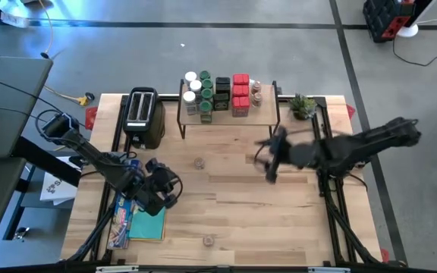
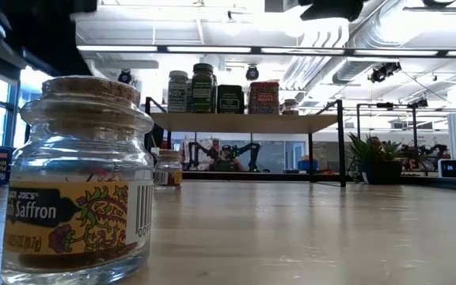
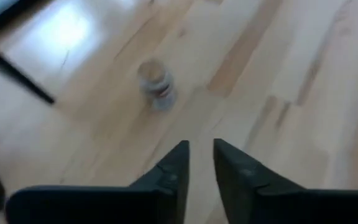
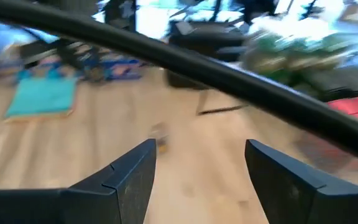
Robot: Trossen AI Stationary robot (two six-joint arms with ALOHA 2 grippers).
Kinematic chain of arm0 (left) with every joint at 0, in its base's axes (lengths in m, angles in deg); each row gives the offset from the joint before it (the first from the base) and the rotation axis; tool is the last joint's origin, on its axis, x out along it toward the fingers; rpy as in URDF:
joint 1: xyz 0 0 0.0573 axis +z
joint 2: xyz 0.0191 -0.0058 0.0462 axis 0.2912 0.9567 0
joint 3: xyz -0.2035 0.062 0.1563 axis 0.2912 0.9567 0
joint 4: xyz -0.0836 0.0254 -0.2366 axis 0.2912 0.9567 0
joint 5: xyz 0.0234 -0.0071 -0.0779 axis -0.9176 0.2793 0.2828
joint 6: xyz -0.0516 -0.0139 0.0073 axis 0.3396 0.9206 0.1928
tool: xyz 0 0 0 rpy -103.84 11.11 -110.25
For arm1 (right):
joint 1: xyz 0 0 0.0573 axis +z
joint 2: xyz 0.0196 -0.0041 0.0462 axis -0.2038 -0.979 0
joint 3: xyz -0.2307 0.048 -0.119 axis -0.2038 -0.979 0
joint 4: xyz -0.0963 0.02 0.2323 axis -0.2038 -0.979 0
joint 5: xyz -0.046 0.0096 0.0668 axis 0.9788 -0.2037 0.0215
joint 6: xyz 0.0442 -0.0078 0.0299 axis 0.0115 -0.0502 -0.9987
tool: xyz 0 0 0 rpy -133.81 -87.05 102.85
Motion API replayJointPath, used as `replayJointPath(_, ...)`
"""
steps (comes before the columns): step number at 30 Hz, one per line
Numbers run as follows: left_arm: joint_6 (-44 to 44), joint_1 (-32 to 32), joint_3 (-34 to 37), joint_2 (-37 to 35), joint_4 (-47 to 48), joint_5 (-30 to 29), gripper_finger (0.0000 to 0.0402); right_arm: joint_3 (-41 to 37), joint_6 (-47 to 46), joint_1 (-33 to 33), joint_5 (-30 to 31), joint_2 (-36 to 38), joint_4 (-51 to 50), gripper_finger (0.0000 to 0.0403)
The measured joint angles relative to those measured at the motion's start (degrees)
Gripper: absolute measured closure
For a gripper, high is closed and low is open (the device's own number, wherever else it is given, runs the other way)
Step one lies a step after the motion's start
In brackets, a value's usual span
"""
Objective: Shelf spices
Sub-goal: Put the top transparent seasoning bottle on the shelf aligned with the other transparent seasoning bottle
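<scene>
The shelf (image 1: 230, 121) stands at the table's far middle, and several spices (image 1: 220, 92) stand on its wooden top: white-lidded and green-lidded jars, black boxes, red tins. Two tiny brown-topped jars stand on the table. One (image 1: 199, 162) is in front of the shelf, the other (image 1: 209, 240) by the near edge, large in the low view (image 2: 77, 182). My left gripper (image 1: 176, 182) hovers left of the first jar (image 3: 156, 84), fingers a little apart and empty (image 3: 201, 149). My right gripper (image 1: 270, 161) hangs blurred in front of the shelf's right end, open and empty (image 4: 201, 152).
A black toaster (image 1: 144, 115) stands left of the shelf and a small plant (image 1: 303, 106) to its right. A long blue plastic wrap box (image 1: 120, 220) and a teal cloth (image 1: 147, 224) lie at the near left, under the left arm.
</scene>
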State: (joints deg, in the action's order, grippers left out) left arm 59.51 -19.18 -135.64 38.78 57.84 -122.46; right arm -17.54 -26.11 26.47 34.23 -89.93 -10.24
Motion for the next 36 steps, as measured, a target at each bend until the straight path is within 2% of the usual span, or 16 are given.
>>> replayJointPath(2, 2.0, 1.3, 2.2, 0.0, -1.1, 1.1, 0.031, -1.3, -1.0, 2.5, -0.4, -3.9, 3.0, 0.0163)
replayJointPath(5, 2.6, 4.1, 6.3, 0.0, -6.0, 2.9, 0.0277, -2.7, -0.6, 3.4, -4.7, -11.4, 8.8, 0.0162)
replayJointPath(9, -3.1, 9.0, 12.7, 0.0, -18.7, 3.6, 0.0267, -2.7, -0.5, 1.5, -6.7, -22.3, 18.9, 0.0162)
replayJointPath(11, -6.9, 12.1, 15.8, 0.0, -25.2, 4.1, 0.0275, -2.7, -0.6, -0.6, -8.1, -27.7, 25.0, 0.0163)
replayJointPath(15, -14.7, 18.2, 20.4, 0.0, -37.3, 4.5, 0.0301, -2.2, -0.6, -5.6, -15.3, -36.8, 35.0, 0.0162)
replayJointPath(19, -21.9, 23.2, 23.1, 0.0, -46.8, 8.3, 0.033, 0.4, -1.7, -9.6, -17.1, -43.9, 36.8, 0.0162)
replayJointPath(22, -24.2, 26.1, 24.8, 0.0, -51.9, 12.1, 0.0348, 2.4, -1.6, -11.4, -19.1, -47.8, 38.9, 0.0162)
replayJointPath(26, -24.3, 28.6, 25.7, 0.3, -53.5, 15.0, 0.0363, 4.4, -0.6, -12.9, -20.9, -51.8, 42.6, 0.0162)
replayJointPath(36, -23.9, 29.7, 25.6, 5.2, -57.3, 17.0, 0.0378, 11.1, 4.0, -14.4, -21.6, -58.0, 43.5, 0.0162)
